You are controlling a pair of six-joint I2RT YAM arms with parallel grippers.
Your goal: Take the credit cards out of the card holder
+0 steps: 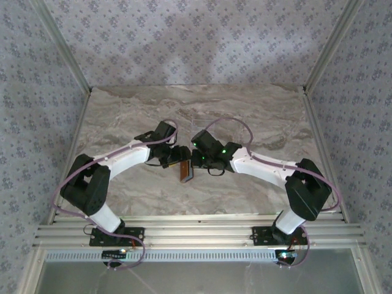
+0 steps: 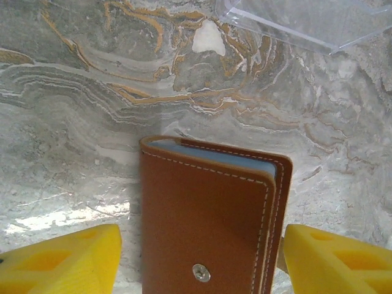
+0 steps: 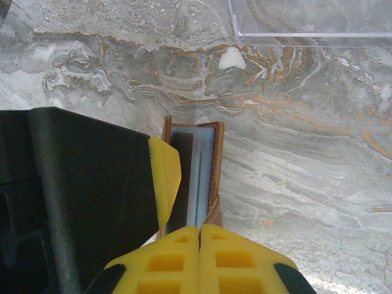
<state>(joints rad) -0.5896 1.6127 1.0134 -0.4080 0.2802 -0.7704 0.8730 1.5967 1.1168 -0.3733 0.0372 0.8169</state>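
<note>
the card holder (image 1: 185,169) is a small orange-brown leather-like wallet with pale stitching and a silver snap stud (image 2: 201,272). it is folded almost shut and stands on edge, slightly tilted, at the middle of the counter (image 1: 122,122). grey-blue inner leaves (image 3: 199,174) show between its covers, with a dark layer just left of them; whether that is a card cannot be told. the upper edge of its right cover is pinched in the right claw (image 3: 200,229).

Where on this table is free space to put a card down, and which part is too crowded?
Free: the table far left and far right of the clear tray, and the near strip between the arm bases. Crowded: the middle, where left fingers and right fingers meet at the card holder.
</note>
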